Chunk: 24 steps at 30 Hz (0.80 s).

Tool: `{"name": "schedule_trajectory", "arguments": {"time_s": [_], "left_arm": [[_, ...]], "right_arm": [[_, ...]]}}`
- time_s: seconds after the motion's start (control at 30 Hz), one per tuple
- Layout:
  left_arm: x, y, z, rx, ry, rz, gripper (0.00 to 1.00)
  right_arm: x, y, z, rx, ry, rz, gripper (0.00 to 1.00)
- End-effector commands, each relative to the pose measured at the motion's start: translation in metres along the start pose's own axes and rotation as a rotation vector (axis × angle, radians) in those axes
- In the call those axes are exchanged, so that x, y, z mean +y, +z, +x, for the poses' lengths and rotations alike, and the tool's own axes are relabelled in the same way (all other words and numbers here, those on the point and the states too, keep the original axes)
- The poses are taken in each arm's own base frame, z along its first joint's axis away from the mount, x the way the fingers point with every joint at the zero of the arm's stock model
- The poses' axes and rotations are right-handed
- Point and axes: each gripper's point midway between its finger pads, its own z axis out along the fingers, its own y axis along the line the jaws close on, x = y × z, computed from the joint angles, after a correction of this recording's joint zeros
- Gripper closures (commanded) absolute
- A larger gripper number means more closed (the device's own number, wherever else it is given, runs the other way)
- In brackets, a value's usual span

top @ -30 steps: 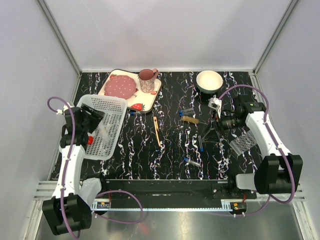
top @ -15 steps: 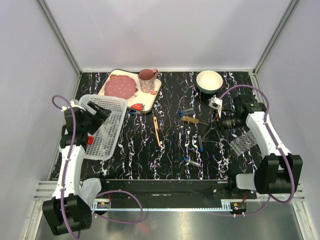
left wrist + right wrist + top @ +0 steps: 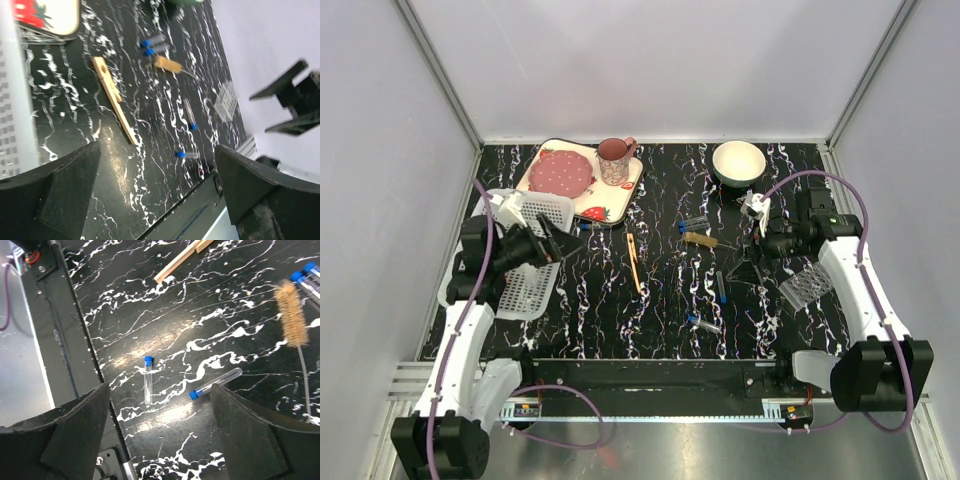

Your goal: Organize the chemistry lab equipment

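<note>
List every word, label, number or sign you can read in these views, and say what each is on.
None can be read.
The strawberry-print tray carries pictures only, no words.
The clear blue-capped test tubes show no labels.
Any marking on the small dark module at the metal front rail is too small to tell.

Glossy marbled table (image 3: 165, 340); clear plastic test tubes (image 3: 148, 382); matt wooden stick (image 3: 115, 100).

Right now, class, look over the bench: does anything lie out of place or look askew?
Yes: the blue-capped test tubes lie flat and scattered on the black table, none in the clear rack, which lies apart at the right. The brush and wooden stick lie loose among them. Nothing looks spilled or broken.
</note>
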Motion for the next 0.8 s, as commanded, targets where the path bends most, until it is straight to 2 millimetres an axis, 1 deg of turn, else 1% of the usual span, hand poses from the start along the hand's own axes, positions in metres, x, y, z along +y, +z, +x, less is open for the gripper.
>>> {"name": "schedule_trajectory", "arguments": {"time_s": [0.0,0.03,0.07,0.1,0.13,0.17,0.2,0.23,0.27,0.3,0.33,0.37,0.4,0.43,0.47,0.5,0.53,0.57,0.6,0.63,0.67,0.7,0.73,0.77], "left_arm": [[-0.033,0.003,0.012,0.044,0.149,0.088,0.01],[-0.041,0.008,0.024,0.082,0.164,0.103,0.01],[-0.042,0.01,0.03,0.102,0.166,0.09,0.01],[-0.039,0.015,0.032,0.099,0.174,0.051,0.01],[-0.051,0.021,0.048,0.151,0.199,0.072,0.01],[-0.053,0.025,0.055,0.169,0.198,0.061,0.01],[-0.05,0.031,0.057,0.156,0.212,0.014,0.01],[-0.06,0.037,0.073,0.201,0.242,0.019,0.01],[-0.057,0.04,0.08,0.218,0.243,-0.023,0.01],[-0.048,0.046,0.077,0.185,0.263,-0.108,0.01],[-0.051,0.053,0.088,0.217,0.265,-0.139,0.01],[-0.045,0.054,0.093,0.229,0.263,-0.195,0.01],[-0.029,0.062,0.091,0.203,0.269,-0.299,0.01],[-0.036,0.066,0.094,0.191,0.25,-0.321,0.01],[-0.029,0.066,0.097,0.189,0.248,-0.382,0.01],[-0.016,0.07,0.092,0.149,0.268,-0.485,0.01],[-0.026,0.073,0.088,0.122,0.254,-0.507,0.01],[-0.019,0.068,0.089,0.129,0.269,-0.576,0.01],[-0.007,0.074,0.089,0.123,0.301,-0.658,0.01],[-0.017,0.078,0.083,0.108,0.296,-0.67,0.01],[-0.011,0.075,0.085,0.134,0.316,-0.724,0.01],[-0.003,0.083,0.091,0.167,0.341,-0.766,0.01],[-0.01,0.089,0.087,0.173,0.352,-0.763,0.01],[-0.01,0.092,0.09,0.191,0.363,-0.774,0.01]], "right_arm": [[-0.013,-0.02,-0.025,-0.016,-0.141,0.149,0.1],[-0.015,-0.023,-0.03,-0.031,-0.171,0.176,0.07],[-0.018,-0.025,-0.032,-0.037,-0.158,0.202,0.03],[-0.018,-0.025,-0.034,-0.048,-0.157,0.212,0.0],[-0.019,-0.025,-0.037,-0.07,-0.136,0.225,0.0],[-0.019,-0.023,-0.039,-0.084,-0.109,0.224,0.0],[-0.019,-0.022,-0.04,-0.095,-0.086,0.222,0.0],[-0.019,-0.019,-0.037,-0.096,-0.047,0.209,0.0],[-0.017,-0.017,-0.037,-0.102,-0.028,0.191,0.0],[-0.018,-0.016,-0.036,-0.098,-0.007,0.187,0.0],[-0.021,-0.012,-0.031,-0.088,0.032,0.182,0.0],[-0.024,-0.012,-0.029,-0.081,0.047,0.19,0.0],[-0.025,-0.011,-0.027,-0.074,0.053,0.193,0.0],[-0.026,-0.01,-0.024,-0.073,0.063,0.199,0.0],[-0.028,-0.01,-0.023,-0.072,0.063,0.212,0.0],[-0.029,-0.01,-0.021,-0.073,0.061,0.222,0.0],[-0.029,-0.012,-0.022,-0.083,0.053,0.236,0.0],[-0.029,-0.012,-0.021,-0.082,0.051,0.244,0.0],[-0.029,-0.012,-0.02,-0.084,0.05,0.248,0.0],[-0.029,-0.011,-0.017,-0.085,0.053,0.25,0.0],[-0.029,-0.01,-0.017,-0.087,0.052,0.251,0.0],[-0.03,-0.01,-0.017,-0.092,0.048,0.256,0.0],[-0.036,-0.015,-0.013,-0.101,0.075,0.281,0.0],[-0.038,-0.017,-0.012,-0.106,0.08,0.289,0.0]]}}
